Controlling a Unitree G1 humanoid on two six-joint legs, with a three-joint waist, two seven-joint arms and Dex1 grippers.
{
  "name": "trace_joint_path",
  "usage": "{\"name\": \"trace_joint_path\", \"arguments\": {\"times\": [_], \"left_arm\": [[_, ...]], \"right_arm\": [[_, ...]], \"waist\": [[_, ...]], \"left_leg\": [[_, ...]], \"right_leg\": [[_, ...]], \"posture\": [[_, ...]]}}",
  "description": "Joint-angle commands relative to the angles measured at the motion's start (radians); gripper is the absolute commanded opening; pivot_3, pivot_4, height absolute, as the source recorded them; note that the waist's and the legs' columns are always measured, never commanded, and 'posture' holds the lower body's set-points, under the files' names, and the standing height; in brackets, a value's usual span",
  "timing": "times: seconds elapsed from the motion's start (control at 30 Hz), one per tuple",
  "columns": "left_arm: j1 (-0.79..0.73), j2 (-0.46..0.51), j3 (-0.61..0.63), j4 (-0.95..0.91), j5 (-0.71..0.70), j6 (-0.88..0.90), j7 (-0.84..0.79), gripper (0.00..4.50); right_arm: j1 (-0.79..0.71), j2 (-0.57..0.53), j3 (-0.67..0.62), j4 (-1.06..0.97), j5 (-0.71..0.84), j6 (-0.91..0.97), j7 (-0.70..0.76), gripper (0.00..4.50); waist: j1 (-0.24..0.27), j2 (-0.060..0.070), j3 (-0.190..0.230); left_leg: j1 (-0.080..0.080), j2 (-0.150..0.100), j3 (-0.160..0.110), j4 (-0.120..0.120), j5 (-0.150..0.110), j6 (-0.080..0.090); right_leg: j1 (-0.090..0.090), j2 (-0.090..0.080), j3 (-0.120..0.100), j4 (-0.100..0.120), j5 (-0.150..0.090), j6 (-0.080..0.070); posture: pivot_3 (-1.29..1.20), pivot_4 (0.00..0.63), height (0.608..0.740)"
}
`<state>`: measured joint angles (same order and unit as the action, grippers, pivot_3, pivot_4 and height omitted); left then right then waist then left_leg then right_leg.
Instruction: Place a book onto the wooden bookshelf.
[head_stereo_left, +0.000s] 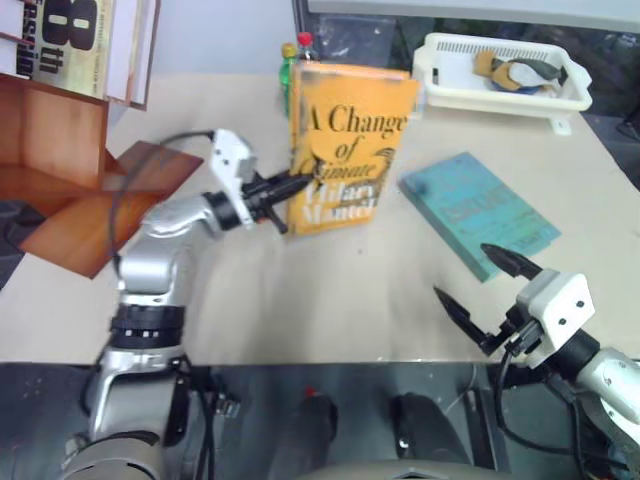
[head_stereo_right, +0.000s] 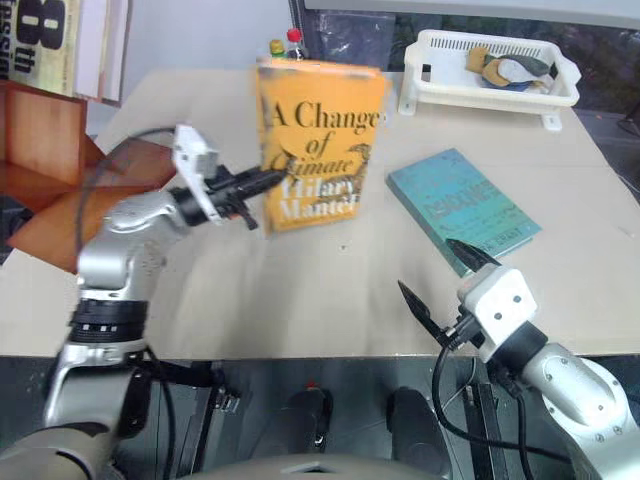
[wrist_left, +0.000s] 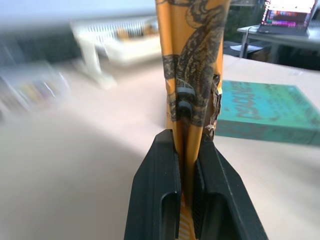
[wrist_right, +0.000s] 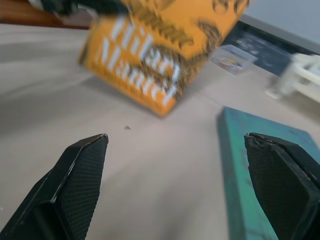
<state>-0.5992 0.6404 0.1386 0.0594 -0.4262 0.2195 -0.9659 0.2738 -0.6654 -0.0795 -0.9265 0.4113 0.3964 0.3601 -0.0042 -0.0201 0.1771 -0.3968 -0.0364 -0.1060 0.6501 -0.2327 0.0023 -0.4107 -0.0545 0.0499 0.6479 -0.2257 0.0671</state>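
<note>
The thick orange-yellow book (head_stereo_left: 345, 145), its cover reading "A Change of Climate" and "Hilary Mantel" in dark and white letters, stands upright with its cover facing the camera, above the pale beige table (head_stereo_left: 300, 300); in the right wrist view its lower corner appears lifted clear of the tabletop, tilted. The left gripper (head_stereo_left: 298, 185), two black fingers at the end of a silver arm, is clamped on the book's left edge, the fingers pressed against either side of it, as the left wrist view shows with the book's edge rising between the black pads (wrist_left: 160, 200). The reddish-brown polished wooden bookshelf (head_stereo_left: 70, 180) of flat boards lies to the left of the book, apart from it, with an upright cream book bearing a large black "8" (head_stereo_left: 70, 40) standing on it at the top left corner. A thinner teal-green book (head_stereo_left: 478, 210) lies flat on the table to the right of the held book. The right gripper (head_stereo_left: 490, 295) hovers low over the near right part of the table, just in front of the teal-green book, its two black fingers spread wide apart and gripping nothing. At the far right of the table sits a white plastic slotted basket (head_stereo_left: 450, 95) with some small items inside, and behind the held book two bottle tops (head_stereo_left: 297, 45), one yellow and one red, poke up.
</note>
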Motion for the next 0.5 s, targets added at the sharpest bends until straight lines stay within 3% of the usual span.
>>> {"name": "trace_joint_path", "arguments": {"times": [0.03,0.13,0.27,0.4,0.5], "left_arm": [[-0.038,0.101,0.111,0.052,-0.02,-0.285,-0.2,0.04],[-0.045,0.222,0.188,0.149,-0.071,-0.47,-0.43,0.04],[-0.002,0.381,0.276,0.258,-0.09,-0.676,-0.612,0.04],[0.089,0.534,0.366,0.398,-0.102,-0.91,-0.648,0.04],[0.072,0.624,0.357,0.543,-0.104,-1.091,-0.648,0.04]], "right_arm": [[-0.055,0.009,0.015,0.044,0.01,-0.023,0.055,4.5],[-0.112,0.019,0.037,0.108,0.01,-0.043,0.107,4.5],[-0.196,0.033,0.07,0.207,0.0,-0.079,0.183,4.5],[-0.268,0.055,0.104,0.288,-0.007,-0.109,0.245,4.5],[-0.302,0.07,0.124,0.328,-0.012,-0.127,0.278,4.5]], "waist": [[-0.001,0.0,0.0],[-0.007,0.0,0.0],[-0.013,0.0,0.0],[-0.026,0.0,0.001],[-0.023,-0.001,0.001]], "left_leg": [[0.0,0.0,0.0,0.0,0.0,0.0],[0.0,0.0,0.001,-0.001,0.0,0.0],[0.0,0.001,0.002,-0.002,0.0,0.0],[0.001,0.002,0.003,-0.003,0.0,0.001],[0.0,0.003,0.001,-0.003,0.0,0.001]], "right_leg": [[0.0,0.0,0.0,0.0,0.0,0.0],[0.0,0.0,0.0,-0.001,0.0,0.0],[-0.001,0.001,0.0,-0.001,0.0,0.0],[-0.001,0.002,0.001,-0.001,0.0,0.0],[-0.001,0.002,0.0,-0.001,0.0,0.0]], "posture": [[0.0,0.15,0.74],[0.0,0.15,0.74],[0.0,0.15,0.74],[0.0,0.15,0.74],[0.0,0.15,0.74]]}}
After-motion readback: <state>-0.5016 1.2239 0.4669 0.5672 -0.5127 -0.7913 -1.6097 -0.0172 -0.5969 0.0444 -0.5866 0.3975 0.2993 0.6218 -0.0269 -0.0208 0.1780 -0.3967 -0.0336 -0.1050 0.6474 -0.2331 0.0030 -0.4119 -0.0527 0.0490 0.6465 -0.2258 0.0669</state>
